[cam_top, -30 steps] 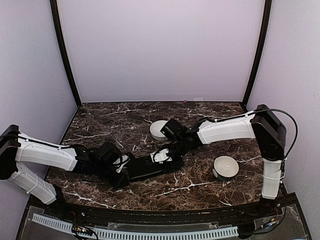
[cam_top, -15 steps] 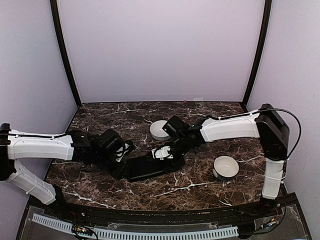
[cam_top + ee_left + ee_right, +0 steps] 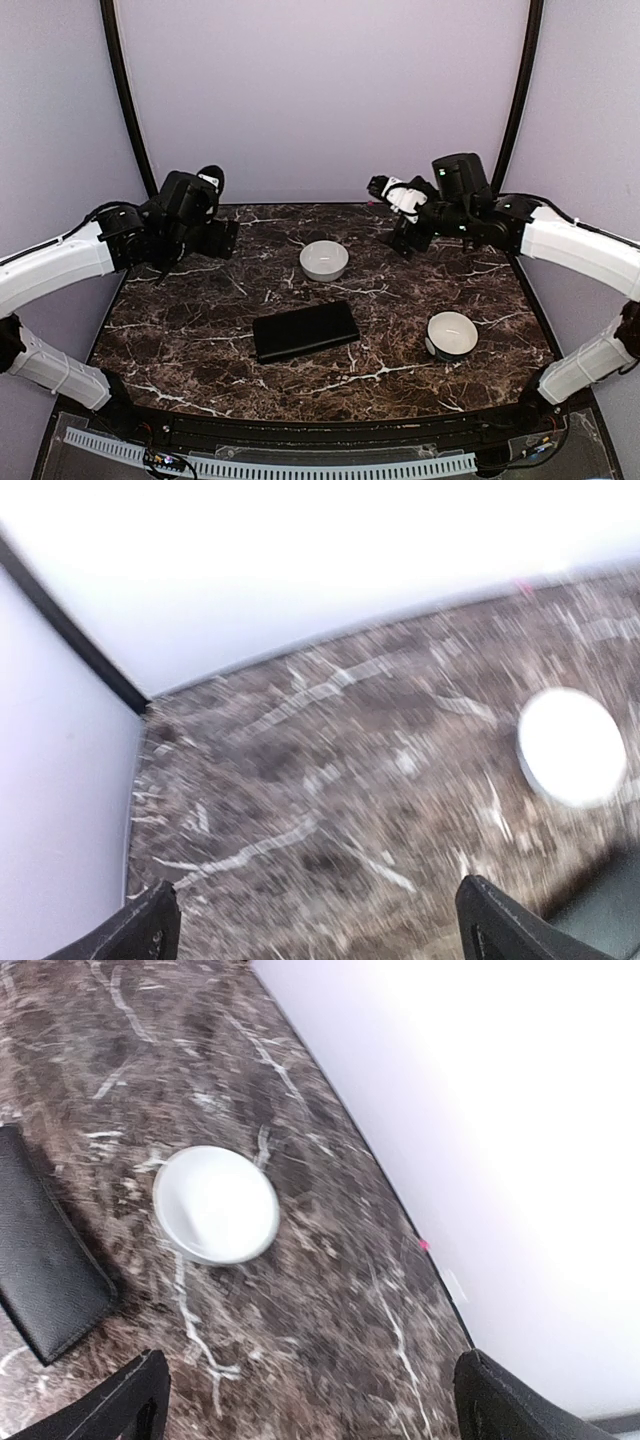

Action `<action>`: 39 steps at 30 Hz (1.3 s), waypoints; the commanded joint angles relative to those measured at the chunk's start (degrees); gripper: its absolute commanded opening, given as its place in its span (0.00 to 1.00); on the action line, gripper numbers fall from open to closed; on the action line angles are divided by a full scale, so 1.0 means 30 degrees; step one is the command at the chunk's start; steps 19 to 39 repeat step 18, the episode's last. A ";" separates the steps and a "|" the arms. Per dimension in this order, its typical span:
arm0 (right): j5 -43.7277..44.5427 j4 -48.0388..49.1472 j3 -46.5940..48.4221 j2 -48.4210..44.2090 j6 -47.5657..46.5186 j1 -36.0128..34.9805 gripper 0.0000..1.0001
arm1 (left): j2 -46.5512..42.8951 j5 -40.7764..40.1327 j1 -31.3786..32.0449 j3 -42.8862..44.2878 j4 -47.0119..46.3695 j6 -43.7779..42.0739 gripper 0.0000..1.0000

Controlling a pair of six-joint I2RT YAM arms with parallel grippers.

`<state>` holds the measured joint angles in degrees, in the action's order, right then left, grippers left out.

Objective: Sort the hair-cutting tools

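No scissors or combs show in any view. I judge they may be inside the closed black case (image 3: 305,331) at the centre of the top view. Its long axis runs left to right, tilted slightly up at the right. The left gripper (image 3: 315,925) hangs at upper left and the right gripper (image 3: 310,1390) at upper right. Both are spread wide, empty, and about equally far from the case.
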<state>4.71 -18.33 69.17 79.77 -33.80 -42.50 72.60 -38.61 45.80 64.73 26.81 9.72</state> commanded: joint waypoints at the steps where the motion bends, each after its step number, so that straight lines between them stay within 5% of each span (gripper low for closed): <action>1: 0.0894 0.3286 -0.1595 -0.2875 0.3917 0.3104 1.00 | -0.0290 -0.2532 -0.2248 0.1950 -0.3086 0.0538 0.99; 5: 0.1918 0.2420 -0.0653 -0.4191 0.6468 0.4475 1.00 | -0.0137 -0.1434 -0.2877 0.1018 -0.6821 -0.2214 0.99; 13: -0.1005 0.8679 -0.7426 -0.6643 1.0592 0.9461 1.00 | -0.0375 -0.1184 -0.2885 -0.3103 -1.0159 -0.3580 0.99; 39: -0.0145 0.8489 -0.7238 -0.6705 1.0312 0.9569 1.00 | -0.0417 -0.0815 -0.2878 -0.3162 -1.0086 -0.3376 0.99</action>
